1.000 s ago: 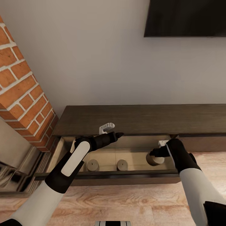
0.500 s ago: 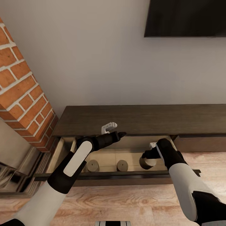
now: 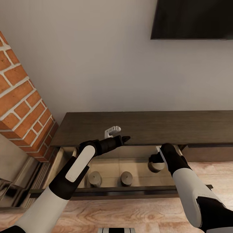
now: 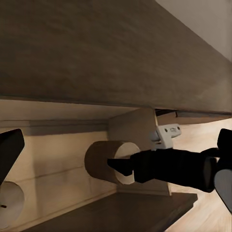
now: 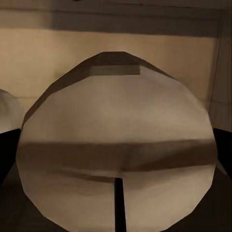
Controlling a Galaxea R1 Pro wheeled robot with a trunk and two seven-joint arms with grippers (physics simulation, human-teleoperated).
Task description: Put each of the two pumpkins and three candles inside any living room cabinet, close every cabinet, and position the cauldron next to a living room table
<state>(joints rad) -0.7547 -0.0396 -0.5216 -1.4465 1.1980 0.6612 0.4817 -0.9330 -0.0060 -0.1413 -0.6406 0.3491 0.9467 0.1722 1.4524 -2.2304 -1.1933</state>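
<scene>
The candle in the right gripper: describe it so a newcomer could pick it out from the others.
Below the wall TV, the long dark wood cabinet has one drawer pulled open. Three stubby grey candles are inside; the one you mean is at the right end, lying tipped between the right gripper's fingers. The other two stand upright and untouched.

The dark-brown wood top of the cabinet [image 4: 96,53] fills the upper part of the frame, with a strip of pale wall at the upper right. Below it lies the light interior of an open drawer [image 4: 58,159]. At centre a greyish candle [image 4: 104,162] is held on its side, gripped by the black right gripper [image 4: 126,165] reaching in from the right edge. Another candle [image 4: 9,203] shows at the lower left, beside a dark fingertip [image 4: 9,152] of the left gripper.
</scene>
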